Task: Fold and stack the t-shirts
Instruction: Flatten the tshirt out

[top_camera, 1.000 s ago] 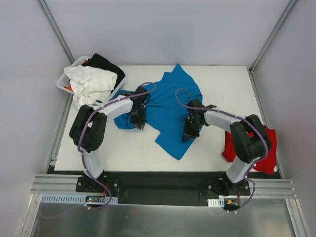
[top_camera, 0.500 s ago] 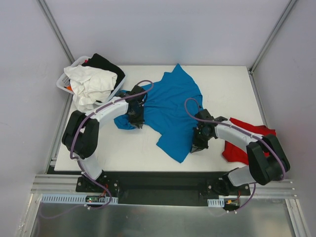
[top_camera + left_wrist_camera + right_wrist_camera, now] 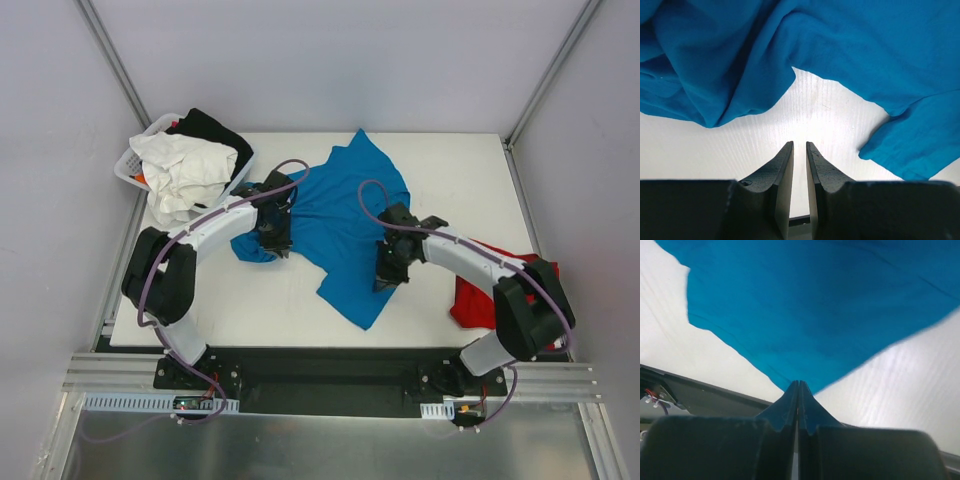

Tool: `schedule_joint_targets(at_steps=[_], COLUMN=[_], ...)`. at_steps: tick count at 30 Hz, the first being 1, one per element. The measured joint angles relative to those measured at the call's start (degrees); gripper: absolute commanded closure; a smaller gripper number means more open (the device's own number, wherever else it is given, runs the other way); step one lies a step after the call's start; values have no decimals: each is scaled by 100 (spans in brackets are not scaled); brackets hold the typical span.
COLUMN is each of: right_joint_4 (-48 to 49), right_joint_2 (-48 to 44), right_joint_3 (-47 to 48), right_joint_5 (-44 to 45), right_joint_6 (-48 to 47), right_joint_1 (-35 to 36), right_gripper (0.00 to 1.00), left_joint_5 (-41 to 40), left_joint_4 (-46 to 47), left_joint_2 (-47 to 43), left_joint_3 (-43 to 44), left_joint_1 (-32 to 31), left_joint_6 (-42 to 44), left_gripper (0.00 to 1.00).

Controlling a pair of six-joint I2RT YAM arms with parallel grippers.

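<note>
Half the red t-shirt [image 3: 468, 308] hides behind the right arm [image 3: 470, 254]; right hand [image 3: 798, 385] closed, left hand [image 3: 799, 145] slightly apart

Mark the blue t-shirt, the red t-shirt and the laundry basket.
blue t-shirt [image 3: 345, 195]: top view, middle of its body.
red t-shirt [image 3: 467, 303]: top view, its left edge.
laundry basket [image 3: 128, 162]: top view, left rim.

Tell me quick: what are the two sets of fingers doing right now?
Left gripper: slightly open, holding nothing.
Right gripper: closed, pinching the blue t-shirt at its edge.
</note>
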Motion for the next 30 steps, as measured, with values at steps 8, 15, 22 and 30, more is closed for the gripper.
schedule_joint_targets(at_steps=[8, 15, 22, 30], right_joint_4=[470, 1202, 1921, 2159], right_joint_2=[1268, 1473, 1209, 374], right_joint_3=[973, 612, 144, -798], right_joint_5=[901, 1292, 1274, 1327], right_joint_6=[-92, 35, 446, 874], right_joint_1=[1196, 1510, 1493, 1484], right_gripper=[99, 99, 99, 99], left_joint_5=[-275, -485, -481, -455], left_joint_4=[44, 74, 83, 85], left_joint_2=[-138, -503, -682, -669], left_joint_3=[35, -201, -223, -221], left_joint_1=[-109, -111, -114, -114], left_joint_6=[-26, -24, 7, 52], left_gripper=[84, 84, 83, 84])
